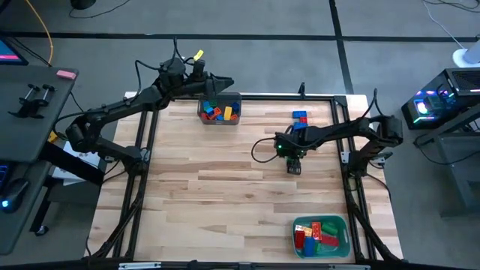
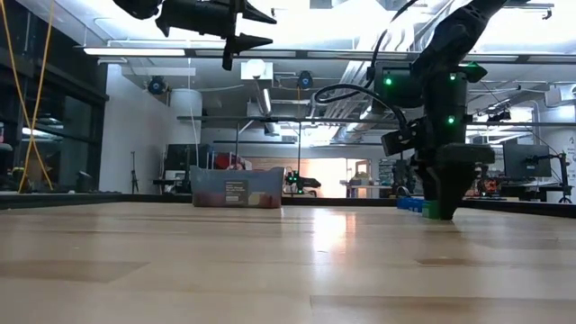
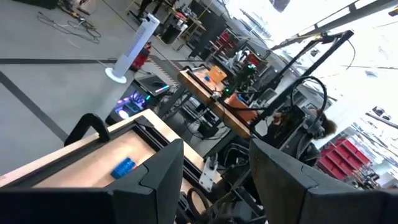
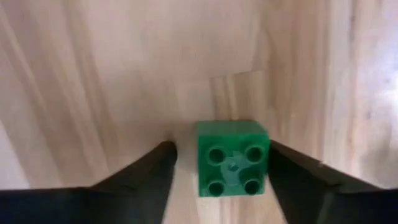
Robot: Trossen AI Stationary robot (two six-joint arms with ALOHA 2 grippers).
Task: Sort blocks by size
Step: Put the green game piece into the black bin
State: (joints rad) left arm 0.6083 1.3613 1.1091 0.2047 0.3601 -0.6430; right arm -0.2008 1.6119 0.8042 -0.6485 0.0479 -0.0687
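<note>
While the wide wooden tabletop (image 1: 225, 202) lies bare across its middle and left, I see plenty of free room there. The dark grey bin (image 1: 220, 111) of mixed blocks sits at the far edge, with my left gripper (image 1: 225, 82) raised above it, fingers spread and empty. The teal tray (image 1: 321, 235) holds blocks at the near right corner. My right gripper (image 4: 219, 163) is down on the wood right of centre, fingers spread either side of a small green block (image 4: 232, 157), right finger just beside it. Blue blocks (image 1: 300, 117) lie toward the far edge.
</note>
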